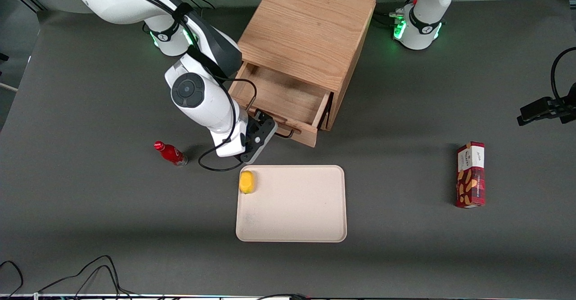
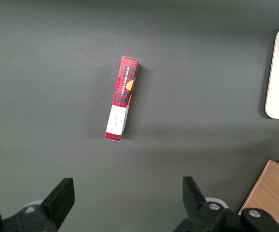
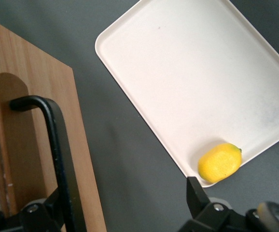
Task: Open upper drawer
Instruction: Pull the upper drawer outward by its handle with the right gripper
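Note:
The upper drawer (image 1: 288, 95) stands pulled out of the wooden cabinet (image 1: 306, 25), and its inside shows bare. Its black wire handle (image 1: 288, 133) faces the front camera. My right gripper (image 1: 266, 129) hangs just in front of the drawer front, at the end of the handle toward the working arm. In the right wrist view the gripper (image 3: 125, 195) is open, with its fingers wide apart. The handle (image 3: 57, 140) runs along the drawer front (image 3: 33, 121) close against one finger, and nothing is clamped between the two.
A beige tray (image 1: 292, 228) lies nearer the front camera than the drawer, with a yellow lemon (image 1: 246, 181) in its corner. A red bottle (image 1: 171, 153) lies toward the working arm's end. A red cookie box (image 1: 470, 174) lies toward the parked arm's end.

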You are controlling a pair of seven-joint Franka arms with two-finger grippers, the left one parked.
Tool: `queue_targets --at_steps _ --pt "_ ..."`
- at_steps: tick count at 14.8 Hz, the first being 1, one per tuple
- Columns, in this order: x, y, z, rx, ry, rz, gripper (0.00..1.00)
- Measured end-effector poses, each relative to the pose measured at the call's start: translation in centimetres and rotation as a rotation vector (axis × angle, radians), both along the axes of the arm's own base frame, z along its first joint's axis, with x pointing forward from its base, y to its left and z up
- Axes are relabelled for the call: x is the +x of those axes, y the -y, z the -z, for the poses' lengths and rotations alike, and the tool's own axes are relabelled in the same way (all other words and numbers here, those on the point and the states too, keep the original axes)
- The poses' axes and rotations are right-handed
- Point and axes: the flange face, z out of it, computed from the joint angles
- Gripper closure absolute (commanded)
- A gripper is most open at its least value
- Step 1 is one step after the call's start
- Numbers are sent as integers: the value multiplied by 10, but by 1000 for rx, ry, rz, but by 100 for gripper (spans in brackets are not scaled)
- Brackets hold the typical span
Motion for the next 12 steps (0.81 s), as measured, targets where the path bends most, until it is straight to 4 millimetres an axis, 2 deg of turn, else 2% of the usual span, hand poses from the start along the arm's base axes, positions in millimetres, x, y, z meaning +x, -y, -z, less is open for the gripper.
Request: queue_targets --at_steps 8,12 --pt "18 13 1 -4 13 27 0" --pt "29 23 -6 -11 11 45 0"
